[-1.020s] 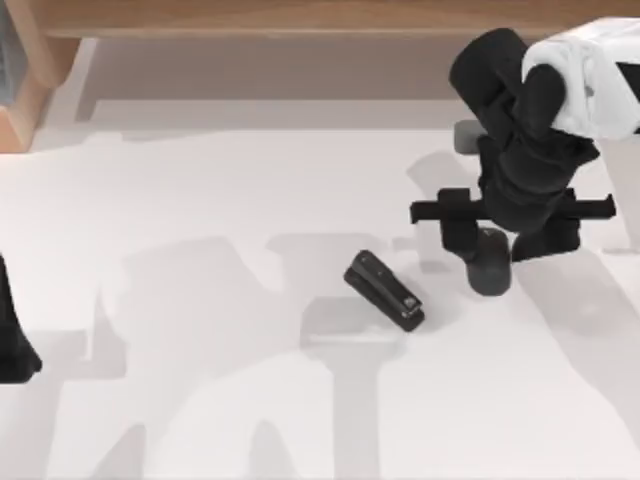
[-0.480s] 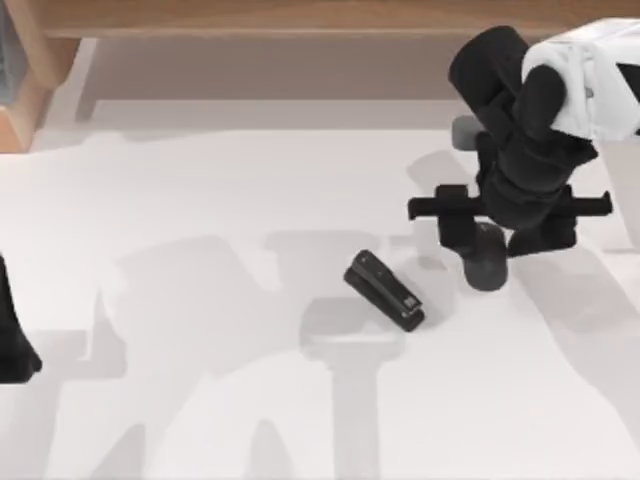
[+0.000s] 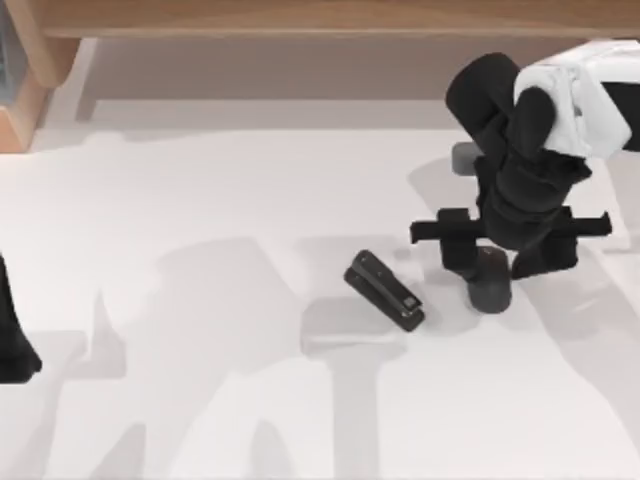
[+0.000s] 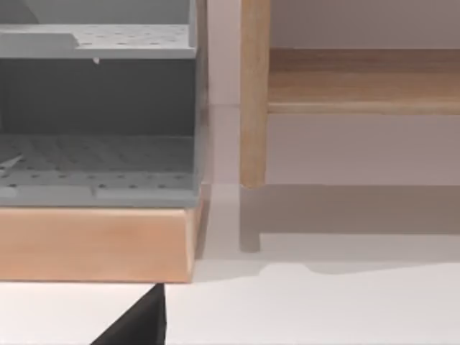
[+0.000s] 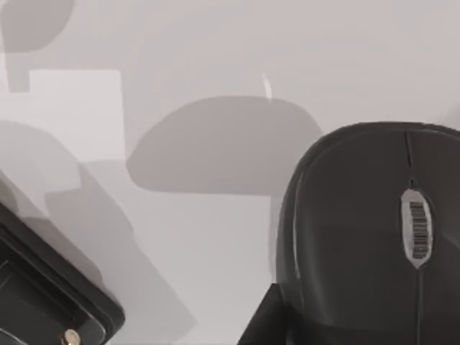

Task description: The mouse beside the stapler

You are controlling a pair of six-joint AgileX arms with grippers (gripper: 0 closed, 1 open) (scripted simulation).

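The mouse (image 3: pixel 490 292) is a dark grey oval just right of the black stapler (image 3: pixel 386 291), which lies at an angle near the middle of the white table (image 3: pixel 200 200). My right gripper (image 3: pixel 497 264) hangs over the mouse and is shut on it. In the right wrist view the mouse (image 5: pixel 366 237) is very close, with a ribbed scroll wheel in its middle and a dark finger (image 5: pixel 262 323) against its side. Its rounded shadow falls on the table apart from it, so it seems slightly raised. A corner of the stapler (image 5: pixel 43 295) also shows there.
My left arm (image 3: pixel 12 340) is parked at the table's left edge. A wooden shelf unit with grey perforated trays (image 4: pixel 93 151) stands at the back left, one wooden post (image 4: pixel 253 93) beside it. A wooden ledge (image 3: pixel 320 18) runs along the back.
My right gripper has shifted a little toward the table's front edge, and the mouse has moved with it. The stapler and the left arm have stayed where they were.
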